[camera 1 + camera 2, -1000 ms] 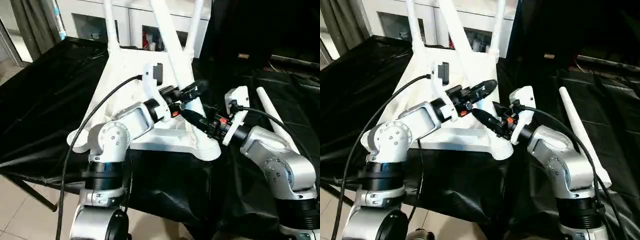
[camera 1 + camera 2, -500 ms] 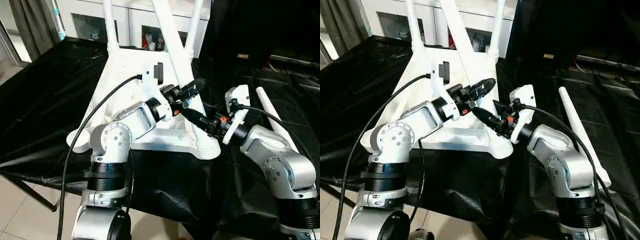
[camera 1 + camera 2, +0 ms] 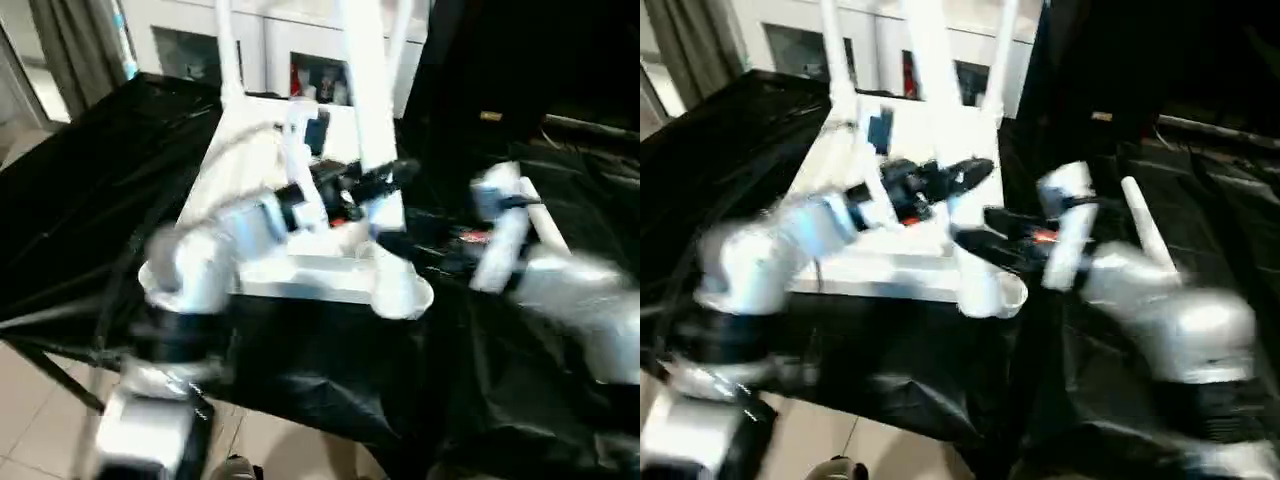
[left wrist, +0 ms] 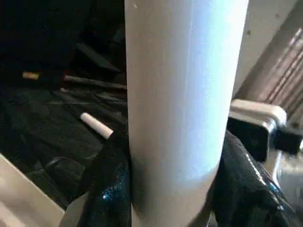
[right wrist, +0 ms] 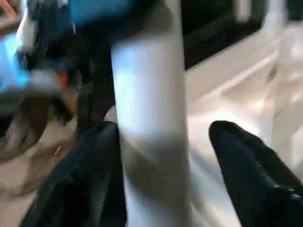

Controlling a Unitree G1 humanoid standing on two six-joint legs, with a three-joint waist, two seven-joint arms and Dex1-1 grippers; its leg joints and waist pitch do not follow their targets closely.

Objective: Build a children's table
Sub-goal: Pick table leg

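At the near right corner of the upturned tabletop (image 3: 262,250), a white leg (image 3: 372,120) is held upright over its round socket (image 3: 398,290). The left gripper (image 4: 173,189) is closed on this leg, black fingers (image 4: 110,179) pressed against both sides. The right gripper (image 5: 165,175) is partly open around the same leg, with a gap seen at 1 finger. A loose leg (image 3: 545,215) lies on the black cloth (image 3: 90,180) to the right. 2 more legs (image 3: 228,50) are set in the far sockets.

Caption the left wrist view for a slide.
Left gripper clamps a white table leg between its black fingers; a loose leg lies on black cloth beyond.
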